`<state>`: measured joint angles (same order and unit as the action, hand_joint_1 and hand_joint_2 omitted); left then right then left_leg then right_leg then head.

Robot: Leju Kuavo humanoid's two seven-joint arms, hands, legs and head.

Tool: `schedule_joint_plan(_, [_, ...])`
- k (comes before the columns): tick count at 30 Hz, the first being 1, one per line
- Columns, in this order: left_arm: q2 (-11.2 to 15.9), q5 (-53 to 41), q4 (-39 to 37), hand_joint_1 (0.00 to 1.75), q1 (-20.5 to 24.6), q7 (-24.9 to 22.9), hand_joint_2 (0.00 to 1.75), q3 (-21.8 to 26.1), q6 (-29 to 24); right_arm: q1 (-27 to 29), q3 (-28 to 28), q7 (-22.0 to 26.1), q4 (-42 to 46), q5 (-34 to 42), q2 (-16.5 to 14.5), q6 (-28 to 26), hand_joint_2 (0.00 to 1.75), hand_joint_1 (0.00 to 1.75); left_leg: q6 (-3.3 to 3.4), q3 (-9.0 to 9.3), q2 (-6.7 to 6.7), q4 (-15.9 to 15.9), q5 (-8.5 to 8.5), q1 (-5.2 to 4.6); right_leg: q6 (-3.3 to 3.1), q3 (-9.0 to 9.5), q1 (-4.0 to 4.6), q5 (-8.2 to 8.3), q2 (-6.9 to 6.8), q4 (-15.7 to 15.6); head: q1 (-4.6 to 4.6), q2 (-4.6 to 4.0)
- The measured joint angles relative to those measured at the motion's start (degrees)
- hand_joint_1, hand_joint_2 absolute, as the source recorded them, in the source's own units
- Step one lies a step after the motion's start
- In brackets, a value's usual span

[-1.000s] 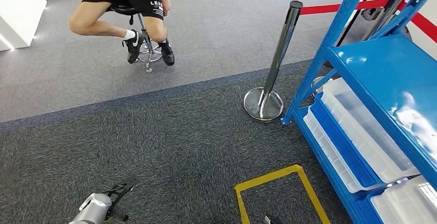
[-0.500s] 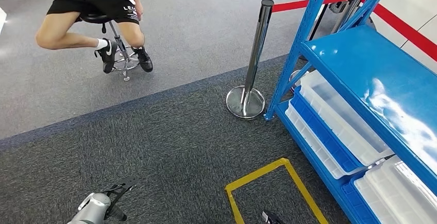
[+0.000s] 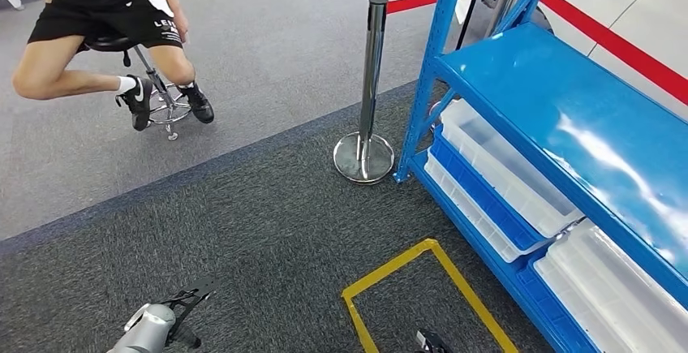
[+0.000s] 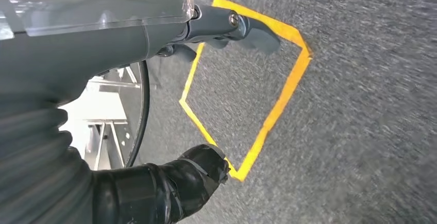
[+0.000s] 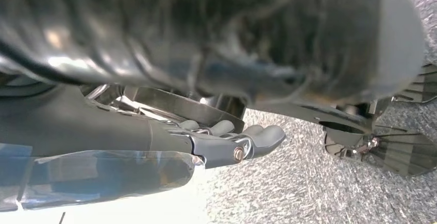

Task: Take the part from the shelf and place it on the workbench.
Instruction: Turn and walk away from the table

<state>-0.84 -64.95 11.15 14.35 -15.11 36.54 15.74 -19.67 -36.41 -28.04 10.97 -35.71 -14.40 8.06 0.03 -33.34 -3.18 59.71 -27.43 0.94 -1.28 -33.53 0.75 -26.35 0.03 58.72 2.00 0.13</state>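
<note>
Shelf (image 3: 560,101) holds three clear bins; one stanchion (image 3: 369,93) beside it.

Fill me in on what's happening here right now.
Nothing is being handled yet. The robot stands on dark carpet beside a blue shelf whose lower level holds clear plastic bins. Both arms hang down: the left hand holds nothing above a yellow tape square on the floor, and the right hand also looks empty. A chrome stanchion with red rope stands by the shelf's corner, and a person sits on a stool further off.
</note>
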Motion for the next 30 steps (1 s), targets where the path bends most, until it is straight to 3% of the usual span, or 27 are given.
schedule_joint_plan(2, [-0.03,-0.01,0.0,0.0,-0.02,0.02,1.75,-0.01,0.0,-0.05,0.0,0.0,0.0,0.06,-0.07,0.01,0.0,0.0,-0.37,-2.24,1.66,4.95,-2.89,0.17,-0.74,0.19,-0.18,0.17,0.48,-0.24,0.13,0.0])
schedule_joint_plan(4, [-0.02,-0.01,0.0,0.0,-0.16,0.02,1.75,-0.02,0.0,-0.07,0.0,0.0,0.0,0.08,-0.11,0.02,0.0,0.0,-0.44,-6.06,2.57,12.66,-6.03,0.18,-1.07,0.2,-0.05,0.15,1.06,-0.18,0.19,0.0])
schedule_joint_plan(5, [-0.02,-0.01,0.0,0.0,-0.25,0.0,1.75,-0.03,0.0,-0.07,0.0,0.0,0.0,0.09,-0.13,0.03,0.0,0.0,-0.39,-7.42,2.69,15.15,-6.47,0.16,-1.15,0.23,0.06,0.12,1.39,-0.12,0.19,0.0])
schedule_joint_plan(6, [-0.02,-0.01,0.0,0.0,-0.32,-0.02,1.75,-0.03,0.0,-0.07,0.0,0.0,0.0,0.12,-0.17,0.04,0.0,0.0,-0.23,-7.77,2.73,15.43,-5.72,0.15,-1.21,0.3,0.17,0.07,1.72,-0.06,0.19,0.0])
schedule_joint_plan(7, [-0.02,-0.01,0.0,0.0,-0.34,-0.03,1.75,-0.04,0.0,-0.09,0.0,0.0,0.0,0.13,-0.25,0.04,0.0,0.0,0.02,-6.96,2.78,13.29,-3.92,0.1,-1.24,0.41,0.25,0.01,2.03,0.0,0.19,0.0])
schedule_joint_plan(9, [0.04,-0.01,0.0,0.0,-0.28,-0.04,1.75,-0.04,0.0,-0.13,0.0,0.0,0.0,0.13,-0.43,0.05,0.0,0.0,0.75,-3.43,3.16,5.43,0.16,-0.13,-1.16,0.63,0.42,-0.15,2.54,0.07,0.16,0.0])
schedule_joint_plan(11, [0.11,-0.01,0.0,0.0,-0.16,0.0,1.75,-0.05,0.0,-0.2,0.0,0.0,0.0,0.13,-0.54,0.05,0.0,0.0,0.95,-1.1,3.55,0.15,1.8,-0.31,-0.96,0.48,0.58,-0.26,2.88,0.25,0.13,0.0])
schedule_joint_plan(14, [0.1,-0.01,0.0,0.0,-0.11,-0.02,1.75,-0.08,0.0,-0.26,0.0,0.0,0.02,0.11,-0.55,0.03,0.0,0.0,0.45,-0.78,3.62,-0.85,1.83,-0.35,-0.85,0.3,0.56,-0.24,3.02,0.2,0.1,0.0])
schedule_joint_plan(17, [0.07,-0.01,0.0,0.0,-0.06,-0.04,1.75,-0.09,0.0,-0.28,0.0,0.0,0.03,0.09,-0.54,0.03,0.0,0.0,1.34,-0.72,3.57,-0.92,1.84,-0.48,0.19,0.59,0.44,0.0,3.15,-0.46,0.12,0.0])
schedule_joint_plan(19, [-0.08,-0.01,0.0,0.0,-0.02,0.0,1.75,-0.1,0.0,-0.29,0.0,0.0,0.05,0.09,-0.49,0.03,0.0,0.0,2.03,-0.38,3.28,-1.76,2.24,-0.09,0.82,0.26,0.62,-0.91,2.81,0.49,0.02,0.0])
schedule_joint_plan(20, [-0.14,-0.01,0.0,0.0,-0.02,0.02,1.75,-0.1,0.0,-0.32,0.0,0.0,0.06,0.09,-0.46,0.03,0.0,0.0,2.29,-0.22,3.07,-2.16,2.44,0.12,1.12,-0.59,0.66,-2.25,2.44,2.49,-0.04,0.0])
schedule_joint_plan(23, [-0.16,-0.01,0.0,0.0,-0.12,0.03,1.75,-0.1,0.0,-0.64,0.02,0.0,0.08,0.08,-0.38,0.03,0.0,0.0,2.5,-0.13,2.44,-2.37,2.56,0.17,1.8,-5.21,0.33,-7.48,1.53,13.21,-0.15,0.0])
schedule_joint_plan(24, [-0.17,-0.01,0.0,0.0,-0.14,0.03,1.75,-0.1,0.0,-0.74,0.02,0.0,0.09,0.08,-0.34,0.03,0.0,0.0,2.47,-0.12,2.31,-2.32,2.52,0.19,1.96,-6.02,0.21,-7.9,1.44,15.27,-0.15,0.0])
schedule_joint_plan(25, [-0.18,-0.01,0.0,0.0,-0.14,0.03,1.75,-0.1,0.0,-0.77,0.02,0.0,0.09,0.08,-0.31,0.02,0.0,0.0,2.4,-0.09,2.25,-2.25,2.45,0.23,2.09,-5.86,0.05,-7.22,1.37,15.22,-0.15,0.0])
schedule_joint_plan(26, [-0.2,-0.01,0.0,0.0,-0.14,0.03,1.75,-0.1,0.0,-0.74,0.02,0.0,0.09,0.08,-0.26,0.02,0.0,0.0,2.26,-0.05,2.23,-2.1,2.35,0.29,2.21,-4.53,-0.16,-5.43,1.24,12.69,-0.16,0.0])
schedule_joint_plan(28, [-0.21,-0.01,0.0,0.0,-0.14,0.03,1.75,-0.1,-0.01,-0.64,0.02,0.0,0.05,0.24,-0.33,0.13,0.0,0.0,1.75,-0.05,2.24,-1.62,2.04,0.34,2.41,-0.76,-0.44,-1.85,0.68,4.83,-0.22,0.0])
schedule_joint_plan(30, [-0.19,-0.01,0.0,0.0,-0.12,0.03,1.75,-0.11,-0.01,-0.5,0.02,0.0,-0.01,0.46,-0.76,0.26,0.0,0.0,1.13,-0.25,2.24,-1.17,1.87,0.17,1.94,1.19,-0.39,-0.82,0.27,0.43,-0.18,0.0])
